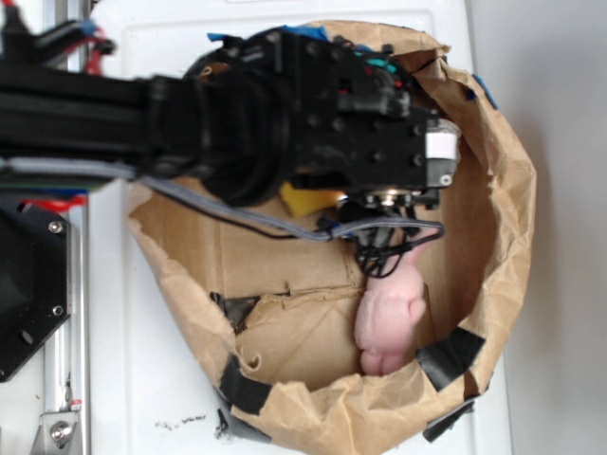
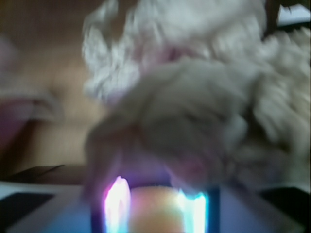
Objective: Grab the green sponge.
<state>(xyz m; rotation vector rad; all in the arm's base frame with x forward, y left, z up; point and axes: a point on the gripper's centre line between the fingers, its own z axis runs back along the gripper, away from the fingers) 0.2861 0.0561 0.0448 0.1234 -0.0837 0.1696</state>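
Here the black arm [image 1: 285, 114] reaches over a brown paper enclosure [image 1: 503, 190] on the white bench [image 1: 142, 379], its pincer [image 1: 384, 251] hidden under the wrist and cables, so whether its jaws are apart or together cannot be told. A pink plush toy [image 1: 389, 322] lies just below the pincer, touching or nearly so. In the wrist view a blurred fuzzy whitish mass [image 2: 194, 111] fills the frame. A yellow object [image 1: 308, 201] peeks out beside the pincer. No green sponge can be made out.
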